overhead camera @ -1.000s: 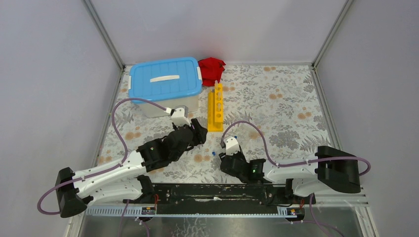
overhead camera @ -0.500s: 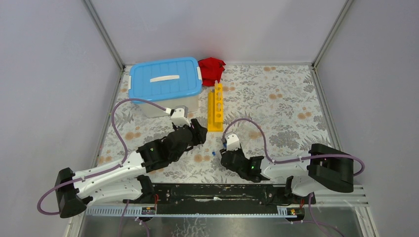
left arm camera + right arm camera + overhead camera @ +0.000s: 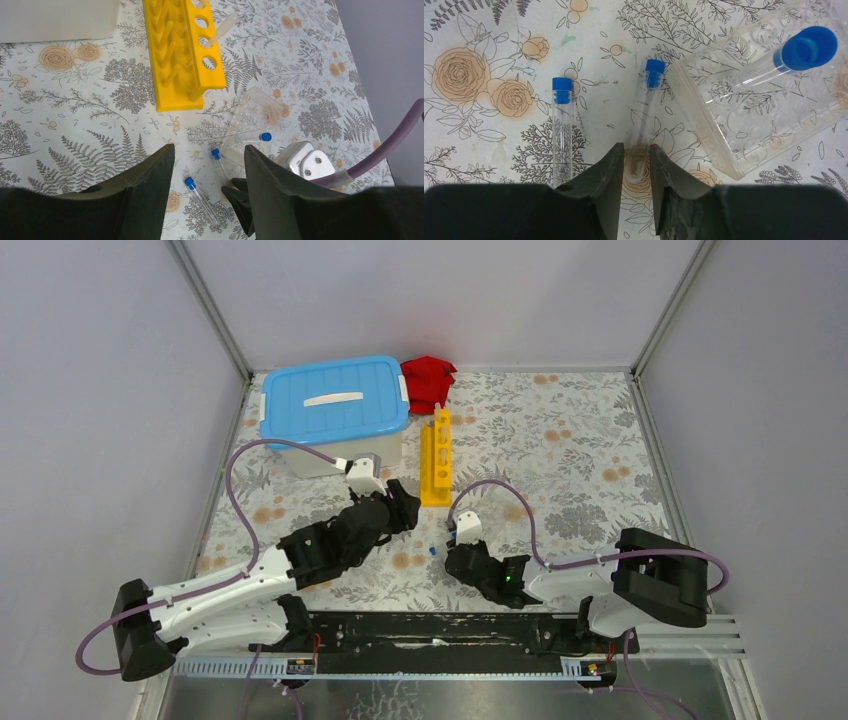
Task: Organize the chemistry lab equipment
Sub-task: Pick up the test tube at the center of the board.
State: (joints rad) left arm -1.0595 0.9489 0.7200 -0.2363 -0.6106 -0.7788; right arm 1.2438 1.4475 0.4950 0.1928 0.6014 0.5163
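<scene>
Two clear blue-capped tubes lie on the flowered table. My right gripper (image 3: 637, 149) is closing on the bottom end of the middle tube (image 3: 644, 115), which still lies flat. The other tube (image 3: 561, 135) lies just left of it. A third capped tube (image 3: 809, 47) rests on the clear tube holder (image 3: 749, 115) to the right. My left gripper (image 3: 209, 150) is open and empty, hovering above these tubes (image 3: 202, 197). The yellow holed rack (image 3: 436, 458) lies beyond, the white blue-lidded tub (image 3: 335, 405) at the back left. The black wire ring stand is out of view.
A red cloth (image 3: 428, 380) lies at the back beside the tub. Grey walls close the table on three sides. The right arm's purple cable (image 3: 500, 490) loops over the table near the rack. A clear pipette (image 3: 222, 27) stands in a hole of the rack.
The right arm has shifted a little to the left, bringing its gripper onto the middle tube. The left arm has not moved.
</scene>
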